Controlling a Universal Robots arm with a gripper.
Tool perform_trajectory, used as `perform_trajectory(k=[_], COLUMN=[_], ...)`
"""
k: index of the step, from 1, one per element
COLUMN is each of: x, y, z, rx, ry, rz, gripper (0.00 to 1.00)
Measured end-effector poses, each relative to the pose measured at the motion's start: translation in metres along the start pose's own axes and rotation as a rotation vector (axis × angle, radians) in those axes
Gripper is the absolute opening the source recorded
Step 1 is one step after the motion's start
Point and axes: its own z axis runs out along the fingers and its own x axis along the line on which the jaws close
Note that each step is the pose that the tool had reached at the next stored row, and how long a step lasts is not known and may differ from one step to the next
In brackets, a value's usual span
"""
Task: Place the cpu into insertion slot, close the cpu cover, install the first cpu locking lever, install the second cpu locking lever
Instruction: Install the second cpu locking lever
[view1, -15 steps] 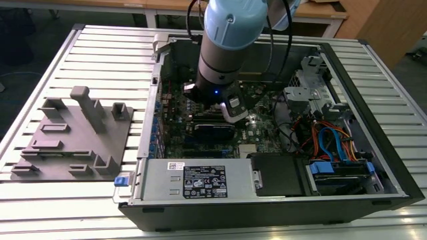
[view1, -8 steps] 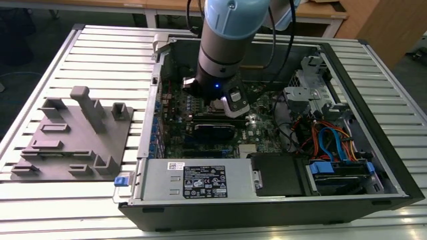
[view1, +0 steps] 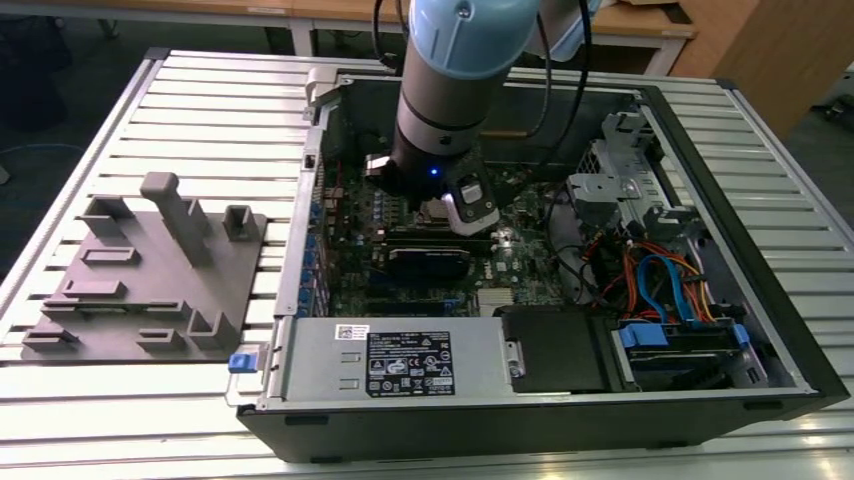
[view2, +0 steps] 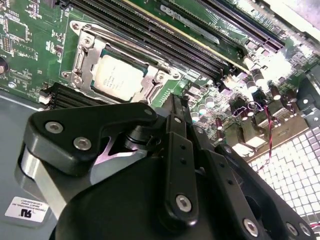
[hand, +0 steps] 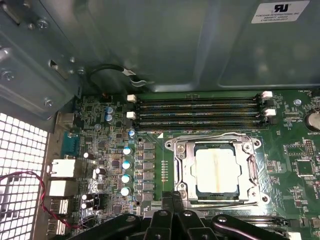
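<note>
Even, fairly bright indoor light; glare whitens the cpu (hand: 216, 170) top, and the perforated case wall (hand: 17, 165) glows.

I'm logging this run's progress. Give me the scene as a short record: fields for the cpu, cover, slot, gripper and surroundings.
cpu: seated in the slot, silvery top facing up
slot: on the green board beside the memory slots
cover: down around the cpu, framing it
gripper: above the board close beside the slot; holds nothing visible
case: open computer case lying on a slatted table
fixture: grey fixture on the table, at the exterior view's left
</note>
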Motion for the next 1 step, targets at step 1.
perform_trajectory(k=[1], x=[0.0000], y=[0.0000], z=[0.0000], rx=[0.0000], ry=[0.0000], rz=[0.000], gripper=[0.10])
